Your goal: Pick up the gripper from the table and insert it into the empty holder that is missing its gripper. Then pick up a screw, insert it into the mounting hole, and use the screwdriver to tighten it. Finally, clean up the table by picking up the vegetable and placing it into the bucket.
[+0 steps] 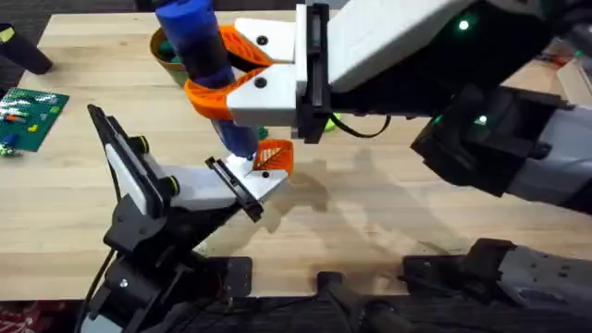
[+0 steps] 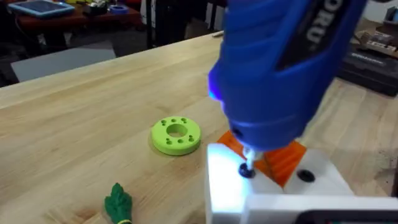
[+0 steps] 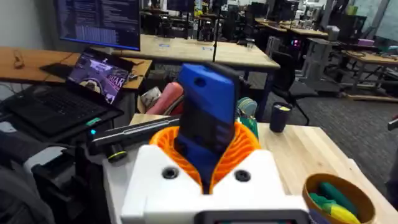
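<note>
Now bucket holding vegetables, screwdriver gripped

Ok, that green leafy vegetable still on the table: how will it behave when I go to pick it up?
The vegetable looks small and low, probably light. Its leafy top seems thin, so it may flex or slip if pinched there. It lies flat on the table, so rolling seems unlikely; a nudge would probably slide it on the smooth wood.

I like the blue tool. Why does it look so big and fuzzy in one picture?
In the left wrist view the screwdriver sits very near the camera, so it looks huge and blurred; the green ring beyond is sharp. Overhead, it is smaller and clearer.
</note>
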Robot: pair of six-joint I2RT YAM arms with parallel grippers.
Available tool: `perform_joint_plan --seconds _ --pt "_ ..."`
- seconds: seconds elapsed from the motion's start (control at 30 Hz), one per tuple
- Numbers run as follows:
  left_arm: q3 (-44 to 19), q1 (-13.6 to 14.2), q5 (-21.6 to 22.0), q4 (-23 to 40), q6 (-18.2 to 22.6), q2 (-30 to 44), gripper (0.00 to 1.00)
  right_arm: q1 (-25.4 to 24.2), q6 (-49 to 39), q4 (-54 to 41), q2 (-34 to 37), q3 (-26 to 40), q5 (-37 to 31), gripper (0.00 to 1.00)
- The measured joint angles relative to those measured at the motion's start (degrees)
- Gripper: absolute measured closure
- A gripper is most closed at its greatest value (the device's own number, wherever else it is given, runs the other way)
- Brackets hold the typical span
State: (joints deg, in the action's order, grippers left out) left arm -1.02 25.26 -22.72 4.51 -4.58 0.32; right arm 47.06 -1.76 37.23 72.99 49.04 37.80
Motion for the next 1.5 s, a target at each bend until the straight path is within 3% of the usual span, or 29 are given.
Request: perform_joint_plan --seconds 1.1,1.5 --pt "0.0 0.0 0.0 0.0 0.0 0.0 0.990 -0.4 0.0 0.8 0.0 0.4 0.0 0.955" --pt "0.0 0.0 0.0 0.0 0.0 0.0 0.990 -3.1 -8.1 -11.5 0.0 10.1 1.7 0.955"
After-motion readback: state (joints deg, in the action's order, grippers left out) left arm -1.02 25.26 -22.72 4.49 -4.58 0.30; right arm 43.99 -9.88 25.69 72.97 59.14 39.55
